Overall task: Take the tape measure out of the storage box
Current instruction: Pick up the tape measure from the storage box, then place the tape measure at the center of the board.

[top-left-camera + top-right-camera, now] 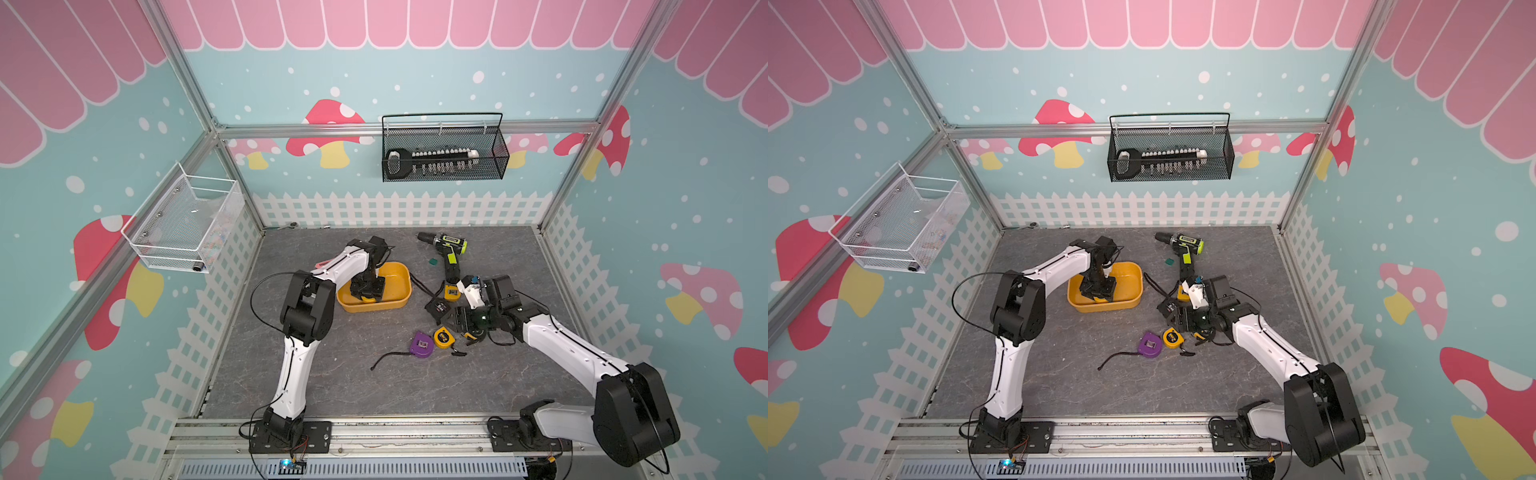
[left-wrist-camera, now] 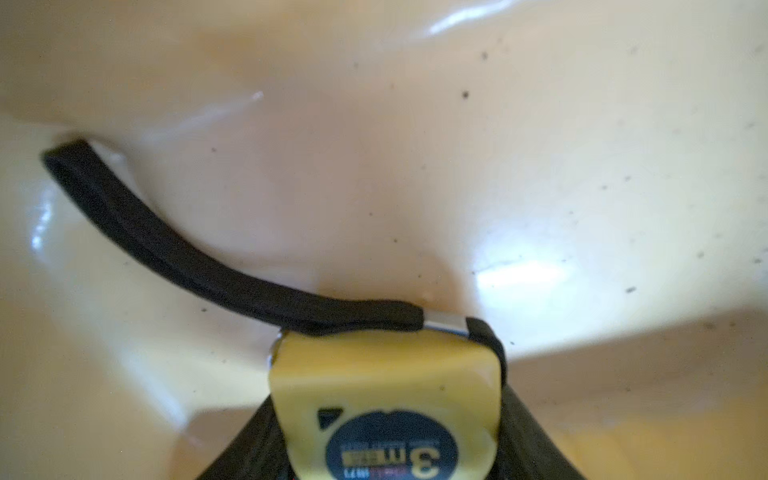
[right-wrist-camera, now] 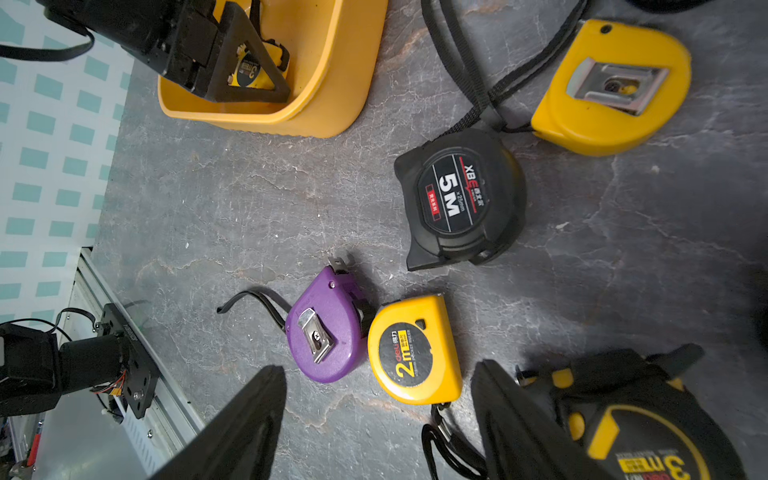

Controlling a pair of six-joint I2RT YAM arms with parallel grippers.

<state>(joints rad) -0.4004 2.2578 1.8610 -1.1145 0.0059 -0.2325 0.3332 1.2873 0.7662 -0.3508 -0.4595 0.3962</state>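
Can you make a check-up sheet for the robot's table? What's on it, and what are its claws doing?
Surface: grey stone-look tabletop, flat.
Job's things: shallow yellow-orange plastic tub stands upright; small yellow tape measure with a round black label is inside it.
Clutter: purple tape measure, yellow 2 m tape measure, black 5 m tape measure, yellow clip-up tape measure, black-and-yellow tape measure and black-and-lime cordless drill, loose on the tabletop.
Grippers: left gripper is down in the tub, fingers against both sides of the small yellow tape measure; right gripper open, holding nothing.
Cables: black cable loops beside the left arm.
Surroundings: black wire-mesh basket on the back wall; white wire-mesh basket on a side wall.
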